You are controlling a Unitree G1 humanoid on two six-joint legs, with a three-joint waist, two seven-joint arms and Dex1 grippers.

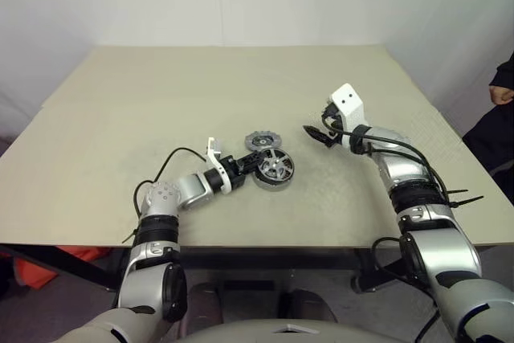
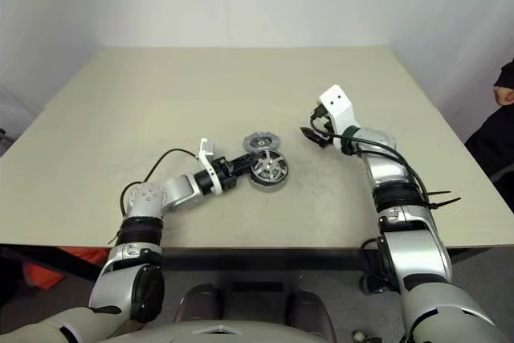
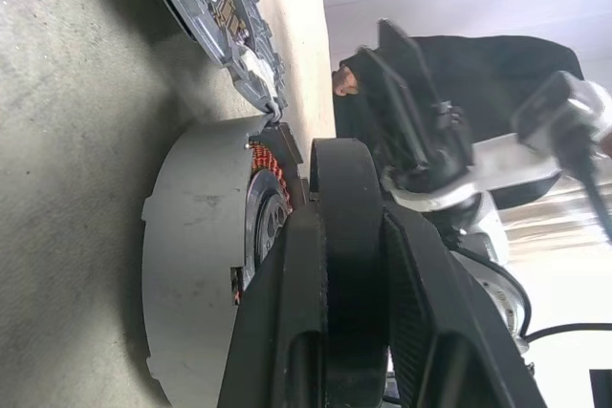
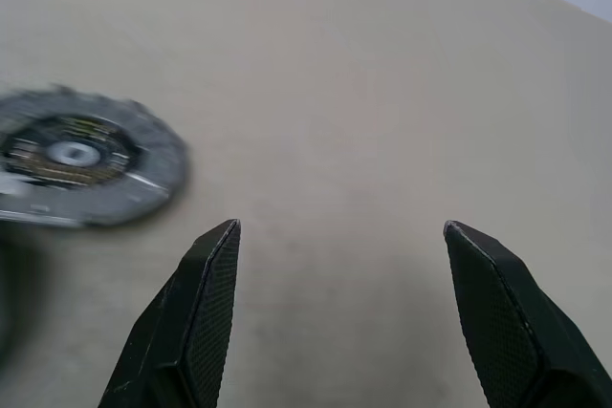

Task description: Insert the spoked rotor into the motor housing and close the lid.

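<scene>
Two arms reach over the beige table (image 1: 120,118). Nearest, the left gripper (image 1: 247,163) points toward 2 o'clock with its fingers (image 3: 349,236) drawn narrow, clamped on the rim of the spoked rotor (image 3: 271,167). The housing lies flat on the table near its middle. Its copper-brown windings show in the left wrist view, just inside a dark edge. The spoked rotor (image 1: 275,166) is held just above the housing, its silver spokes and hub turned up toward the head camera. On the table side of the assembly runs a light-grey round wall (image 3: 191,274). Whether this is the lid I cannot tell.

Just beyond, at about 11 o'clock from the rotor and very close to it, a flat grey toothed disc (image 1: 261,140) lies on the table, with a dark centre and a pale hub.

Farther out, at about 2 o'clock from the rotor and well apart from it, the right gripper (image 4: 339,236) hangs above the bare table, aimed toward 10 o'clock. Its fingers are spread wide and hold nothing.

At the table's far 3 o'clock edge, a person's dark sleeve (image 1: 502,78) shows.
</scene>
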